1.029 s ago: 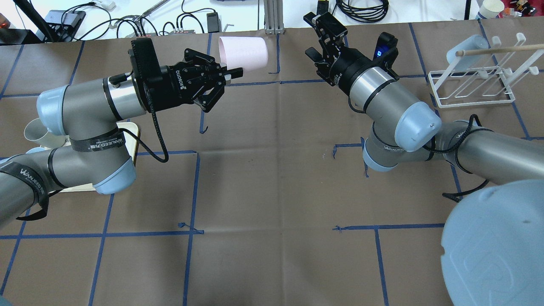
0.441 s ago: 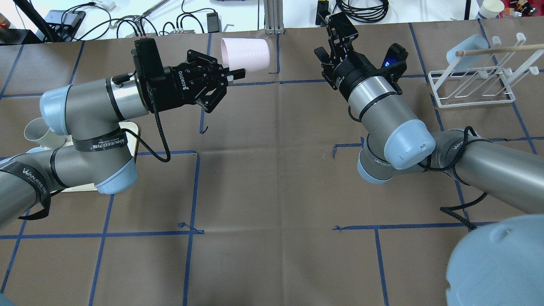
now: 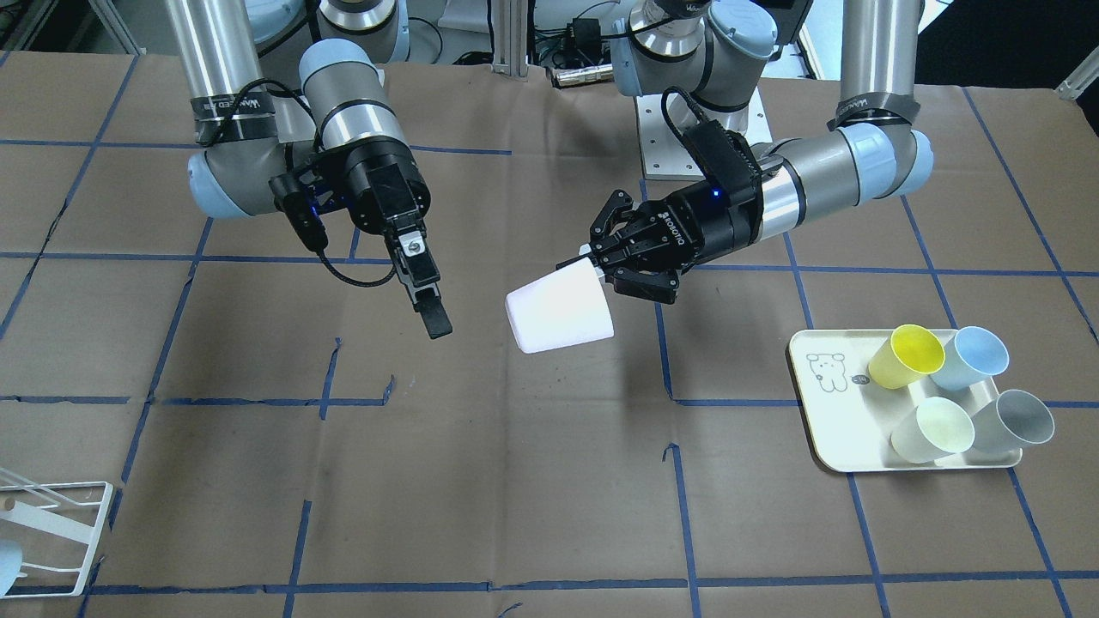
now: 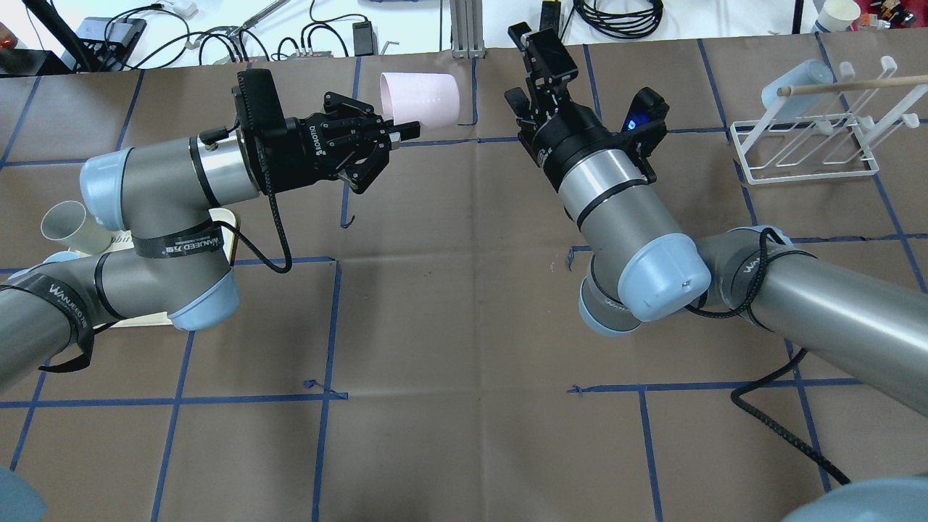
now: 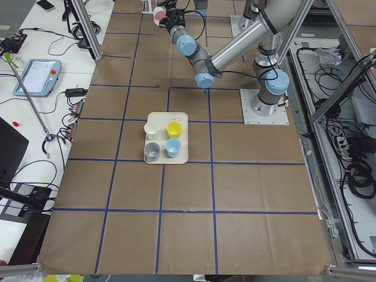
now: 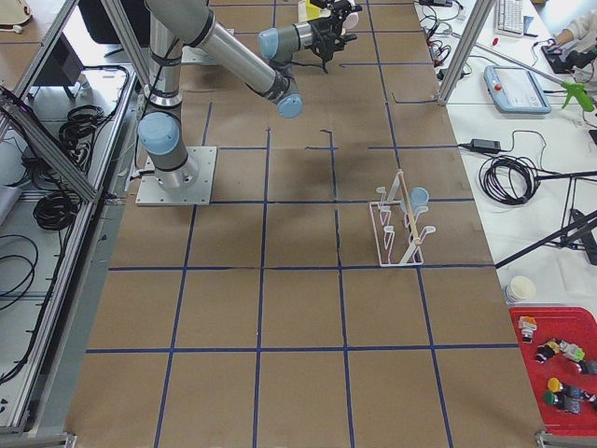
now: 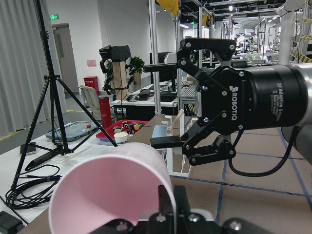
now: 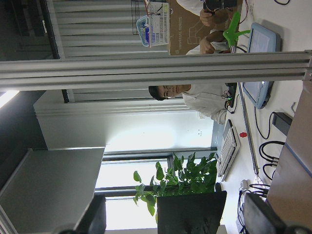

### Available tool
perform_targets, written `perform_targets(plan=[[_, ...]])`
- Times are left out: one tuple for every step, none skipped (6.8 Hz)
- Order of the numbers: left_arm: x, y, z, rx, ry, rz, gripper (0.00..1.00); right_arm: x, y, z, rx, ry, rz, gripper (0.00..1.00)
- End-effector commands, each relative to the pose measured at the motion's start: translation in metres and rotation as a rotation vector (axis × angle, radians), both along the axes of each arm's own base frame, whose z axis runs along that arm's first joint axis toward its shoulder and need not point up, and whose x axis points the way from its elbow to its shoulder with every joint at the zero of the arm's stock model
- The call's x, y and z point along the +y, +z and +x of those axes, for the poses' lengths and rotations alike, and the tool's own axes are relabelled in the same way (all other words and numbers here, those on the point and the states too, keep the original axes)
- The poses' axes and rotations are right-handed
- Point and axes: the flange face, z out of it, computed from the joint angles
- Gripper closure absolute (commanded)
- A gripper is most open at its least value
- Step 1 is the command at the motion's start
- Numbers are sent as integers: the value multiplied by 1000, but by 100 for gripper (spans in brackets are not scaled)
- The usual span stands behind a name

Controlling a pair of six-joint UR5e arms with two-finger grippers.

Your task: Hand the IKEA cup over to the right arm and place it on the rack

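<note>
1. Overhead exterior view, with twelve o'clock at the far edge of the table (image 4: 464, 326): the left gripper (image 4: 403, 132) is pinching the rim of the pink IKEA cup (image 4: 420, 101), its fingers closed on the cup's wall, at about eleven o'clock.
2. The pink IKEA cup is hanging on its side clear of the brown paper. In the front-facing view its mouth is pointing toward the left gripper and its base away from it.
3. The right arm (image 4: 616, 210) is reaching in from four o'clock. The right gripper (image 4: 533, 72) is hovering at the cup's three o'clock, near it but not touching.
4. The right gripper's fingers are standing wide apart with nothing between them. The left wrist view is showing that spread beyond the cup's rim.
5. The rack (image 4: 805, 148) is standing on the table at two o'clock, well apart from both grippers. A pale blue cup (image 4: 794, 83) is resting at its far-left corner, and a wooden stick (image 4: 848, 87) is crossing above it.
6. The cream tray (image 3: 824, 412) is sitting at nine o'clock and is carrying a yellow cup (image 3: 906, 356), a blue cup (image 3: 970, 356), a pale green cup (image 3: 932, 429) and a grey cup (image 3: 1013, 421).
</note>
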Motion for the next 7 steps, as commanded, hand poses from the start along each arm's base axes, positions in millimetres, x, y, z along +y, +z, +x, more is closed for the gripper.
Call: perform_targets(plan=[[-1, 0, -2, 5, 1, 17, 100, 3, -11, 11, 10, 20, 31, 0], [3, 2, -14, 9, -18, 30, 100, -1, -23, 11, 15, 20, 52, 0], [4, 1, -20, 5, -24, 38, 100, -5, -35, 13, 20, 21, 74, 0], [4, 2, -20, 5, -24, 37, 100, -7, -43, 13, 27, 20, 93, 0], [4, 1, -20, 6, -23, 36, 100, -7, -43, 14, 26, 21, 91, 0], [5, 2, -20, 6, -23, 35, 100, -7, -43, 14, 25, 21, 92, 0], [5, 2, -20, 7, -22, 38, 100, -7, -41, 14, 23, 21, 91, 0]])
